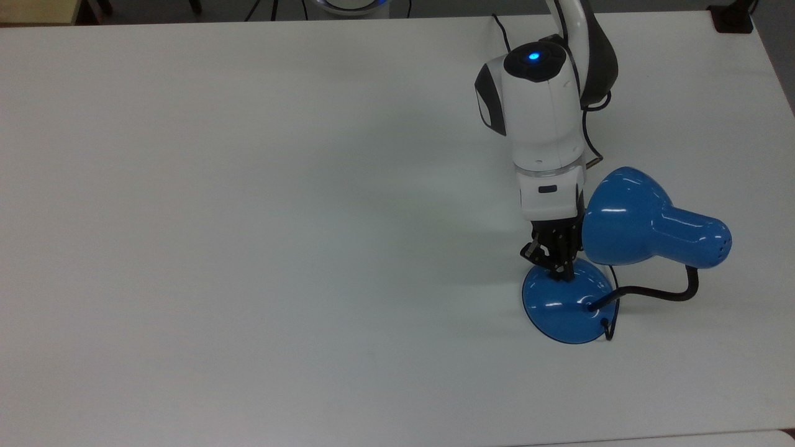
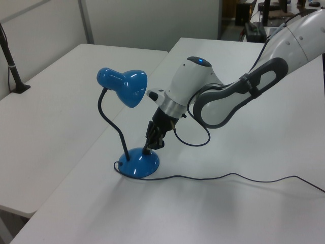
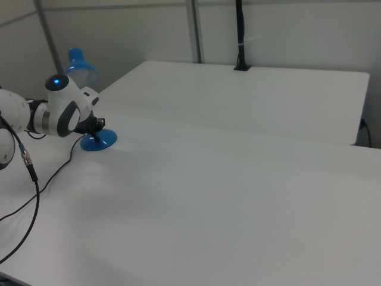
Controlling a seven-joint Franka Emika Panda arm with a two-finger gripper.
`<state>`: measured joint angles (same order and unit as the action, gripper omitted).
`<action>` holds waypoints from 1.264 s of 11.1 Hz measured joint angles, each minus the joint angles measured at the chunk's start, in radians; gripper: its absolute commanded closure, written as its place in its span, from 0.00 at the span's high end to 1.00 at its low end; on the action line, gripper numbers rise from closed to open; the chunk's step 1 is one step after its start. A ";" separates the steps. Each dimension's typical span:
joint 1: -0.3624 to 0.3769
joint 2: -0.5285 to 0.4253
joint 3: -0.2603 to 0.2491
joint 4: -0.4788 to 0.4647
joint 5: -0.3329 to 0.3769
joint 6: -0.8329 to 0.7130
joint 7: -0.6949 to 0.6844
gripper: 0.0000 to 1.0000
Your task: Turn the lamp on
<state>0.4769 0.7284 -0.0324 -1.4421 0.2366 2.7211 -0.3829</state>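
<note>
The risk lies in the press: the claw (image 1: 562, 271) comes down tilted onto the domed base of the lamp (image 1: 646, 226), so its tip could skid off the glossy curve, or shove the light base across the worktop (image 1: 248, 217) without tripping the switch; no glow shows at the shade. Its fingers look clenched together, grasping nothing. In the top view, going left to right, the claw meets the base's upper edge, with the shade just beside the wrist and the gooseneck arching further right.
</note>
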 measured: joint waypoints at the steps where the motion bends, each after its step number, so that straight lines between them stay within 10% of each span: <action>1: 0.000 0.001 0.000 0.001 0.000 0.001 0.000 0.01; 10: -0.007 -0.009 -0.003 -0.010 0.000 0.010 0.001 0.01; 14: -0.035 -0.192 0.000 -0.202 0.001 -0.005 0.002 0.04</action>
<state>0.4418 0.5359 -0.0325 -1.6436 0.2372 2.7163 -0.3810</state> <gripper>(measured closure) 0.969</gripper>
